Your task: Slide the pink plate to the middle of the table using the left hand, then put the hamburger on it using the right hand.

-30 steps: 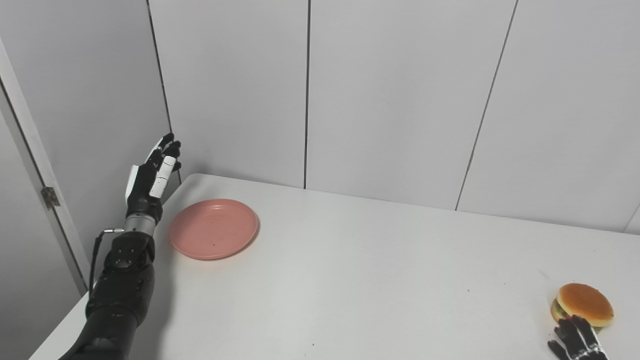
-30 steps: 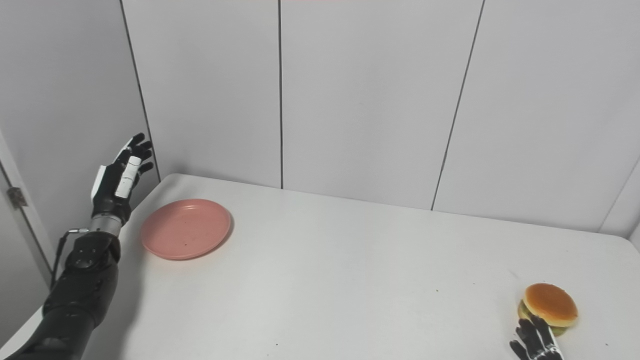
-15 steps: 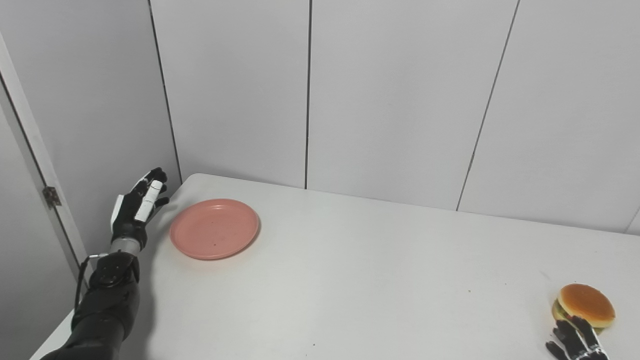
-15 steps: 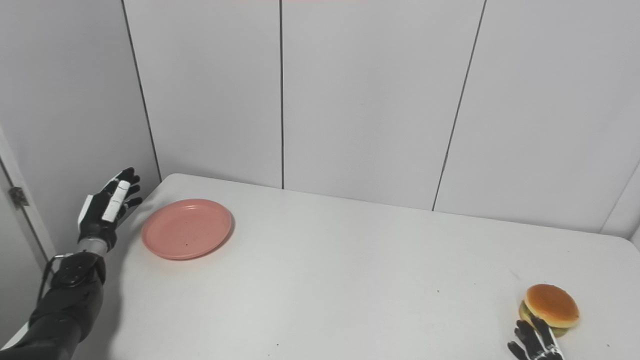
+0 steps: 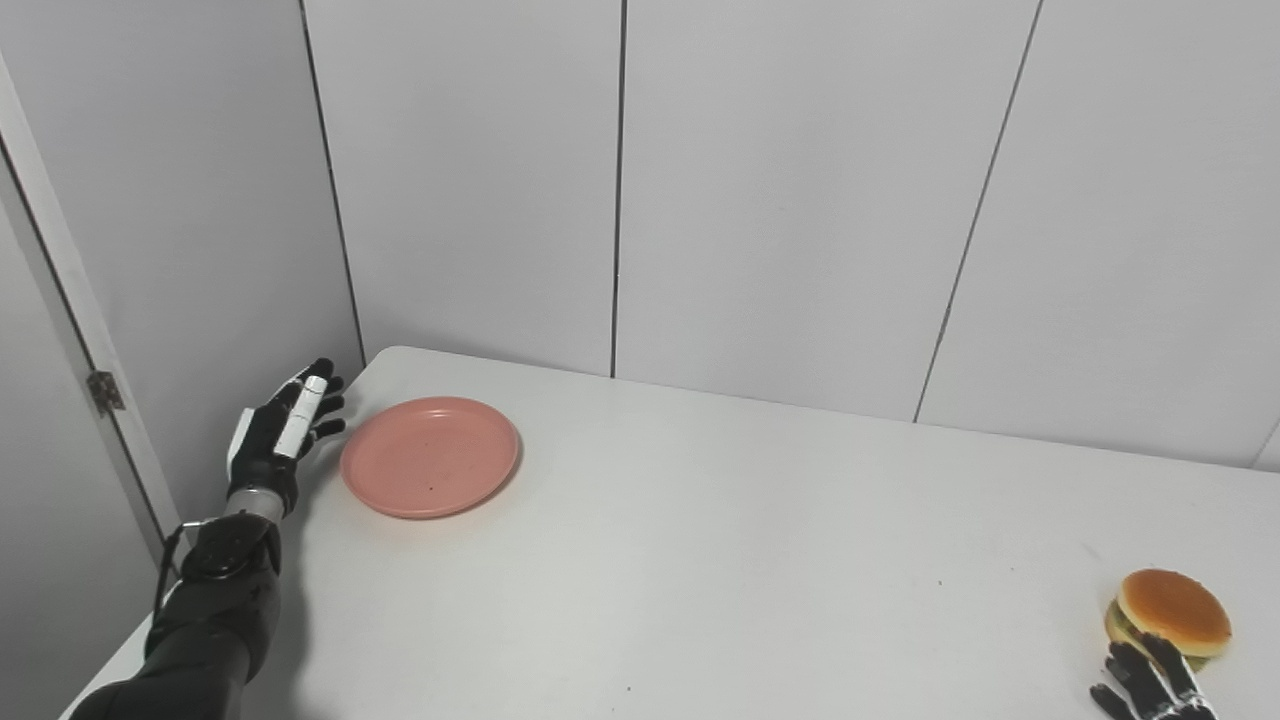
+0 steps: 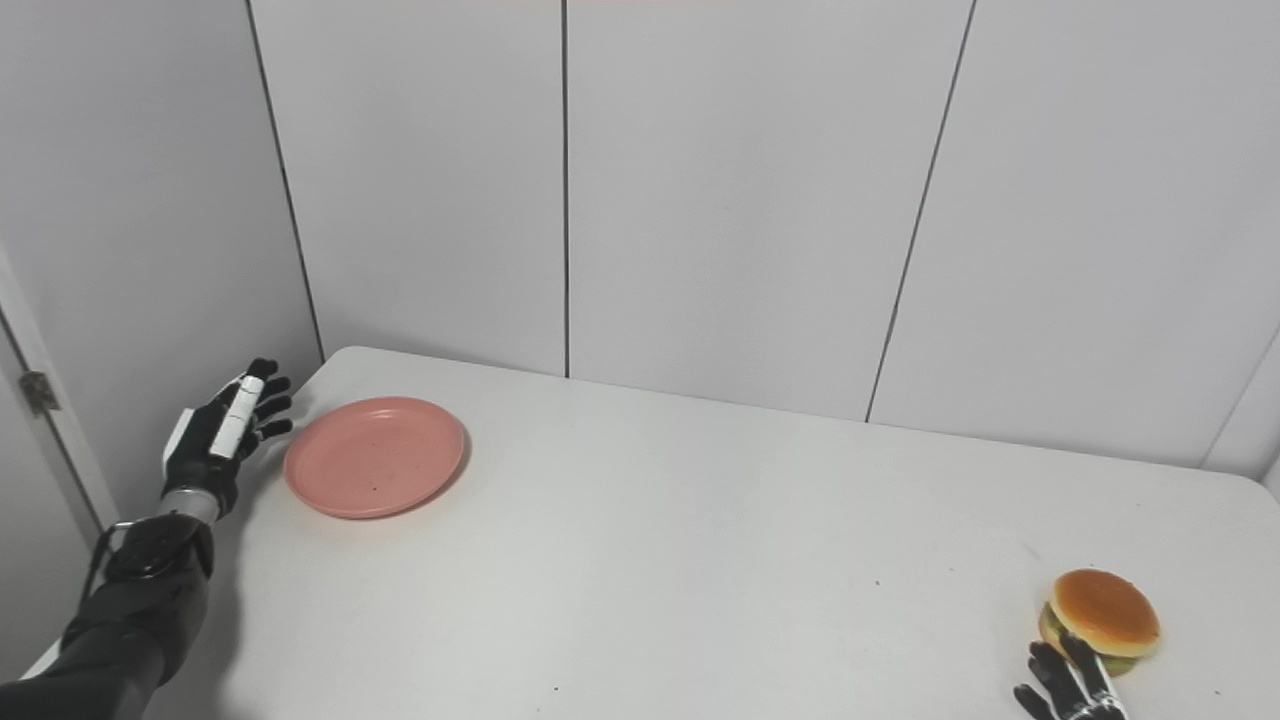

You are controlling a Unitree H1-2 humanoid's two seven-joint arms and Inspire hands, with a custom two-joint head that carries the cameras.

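Note:
The pink plate (image 5: 430,456) lies flat near the table's far left corner. My left hand (image 5: 280,432) stands open just left of the plate's rim, at the table's left edge, fingers stretched toward the wall and apart from the plate. The hamburger (image 5: 1172,612) with its tan bun sits at the near right of the table. Only the spread black fingertips of my right hand (image 5: 1150,685) show at the bottom edge, just in front of the hamburger, holding nothing.
The white table (image 5: 720,540) runs to grey wall panels (image 5: 780,200) at the back and left. A door frame with a hinge (image 5: 103,392) stands left of the table, close to my left arm.
My left hand has dropped from above the table corner down to plate height, beside the plate's left rim. The plate, the hamburger and the right hand have stayed put.

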